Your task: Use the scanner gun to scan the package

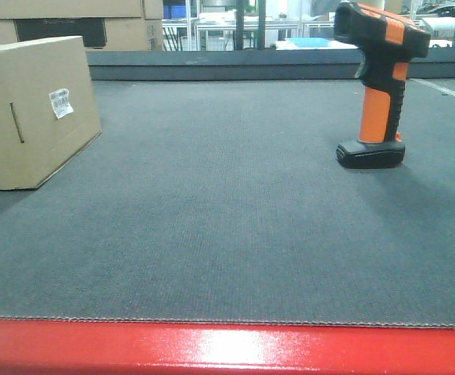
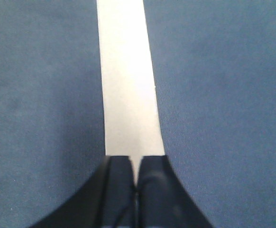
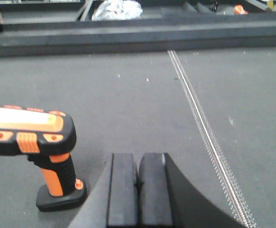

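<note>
Just one package [image 1: 32, 109] and one scanner gun [image 1: 380, 82].

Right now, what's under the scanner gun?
The scanner gun stands upright on its flat black base on the grey mat. Only mat shows around the base. The patch beneath the base is covered, so unseen.

low front view, wrist views (downward)

package [image 1: 32, 109] left, scanner gun [image 1: 377, 86] right, well apart
</note>
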